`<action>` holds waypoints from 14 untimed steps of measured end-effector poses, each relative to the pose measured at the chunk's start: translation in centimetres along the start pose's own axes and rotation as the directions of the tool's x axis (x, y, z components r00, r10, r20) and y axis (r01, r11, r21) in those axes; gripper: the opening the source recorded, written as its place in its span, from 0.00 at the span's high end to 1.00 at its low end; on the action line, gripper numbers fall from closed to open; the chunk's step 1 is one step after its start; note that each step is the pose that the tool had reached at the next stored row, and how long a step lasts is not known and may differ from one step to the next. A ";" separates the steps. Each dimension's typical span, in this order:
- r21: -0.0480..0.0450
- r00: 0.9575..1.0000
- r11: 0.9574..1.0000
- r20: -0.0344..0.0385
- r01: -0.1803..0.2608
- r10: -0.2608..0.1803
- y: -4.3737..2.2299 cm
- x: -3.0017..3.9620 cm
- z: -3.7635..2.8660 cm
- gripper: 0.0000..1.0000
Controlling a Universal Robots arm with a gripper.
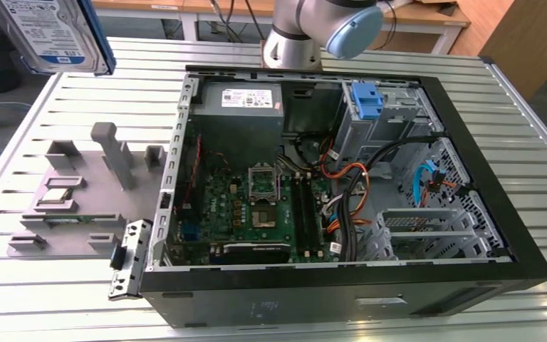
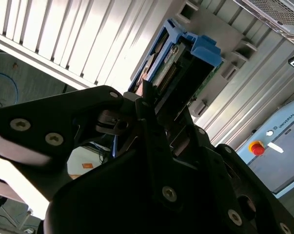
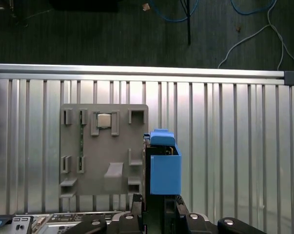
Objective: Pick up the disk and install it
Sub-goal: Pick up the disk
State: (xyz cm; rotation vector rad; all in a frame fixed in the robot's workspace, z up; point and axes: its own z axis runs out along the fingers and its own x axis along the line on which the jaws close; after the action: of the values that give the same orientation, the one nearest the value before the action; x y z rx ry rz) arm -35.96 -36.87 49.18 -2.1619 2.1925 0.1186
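Observation:
The disk, a silver drive with a white-and-blue label in a blue carrier, hangs high above the table at the exterior view's upper left, partly cut off by the frame. In the second wrist view my gripper is shut on the disk, whose blue handle end points away from the fingers. In the first wrist view the disk is seen end-on between the black fingers, held well above the slatted table beside the grey fixture.
The open computer case lies on its side on the slatted metal table, with a blue bracket atop its grey drive cage. A grey fixture with small parts sits at the exterior view's left. The arm's base stands behind the case.

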 end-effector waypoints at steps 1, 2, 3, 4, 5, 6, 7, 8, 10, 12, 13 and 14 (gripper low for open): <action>0.000 1.000 1.000 0.000 0.000 0.000 -0.11 0.00 0.00 0.65; 0.000 1.000 1.000 0.000 0.000 0.000 -0.20 0.00 0.00 0.65; 0.000 1.000 1.000 0.000 0.000 0.000 -0.30 0.00 0.00 0.65; 0.000 1.000 1.000 0.000 0.000 0.000 -0.39 -0.01 -0.01 0.65; 0.000 1.000 1.000 0.000 0.000 0.000 -0.49 -0.01 0.00 0.65; 0.000 1.000 1.000 0.000 0.000 0.000 -0.58 -0.01 0.00 0.65; 0.000 1.000 1.000 0.000 0.000 0.000 -0.68 -0.01 -0.01 0.65; 0.000 1.000 1.000 0.000 0.000 0.000 -0.78 -0.01 -0.01 0.65; 0.000 1.000 1.000 0.000 0.000 0.000 -0.95 -0.01 -0.01 0.65; 0.000 1.000 1.000 0.000 0.000 0.000 -1.09 -0.02 -0.01 0.65; 0.000 1.000 1.000 0.000 0.000 0.000 -1.14 -0.02 -0.01 0.65; 0.000 1.000 1.000 0.000 0.000 0.000 -1.19 -0.02 -0.01 0.65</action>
State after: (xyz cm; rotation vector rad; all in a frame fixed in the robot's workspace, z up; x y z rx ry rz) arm -34.77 -36.87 49.18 -2.1619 2.1925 0.1187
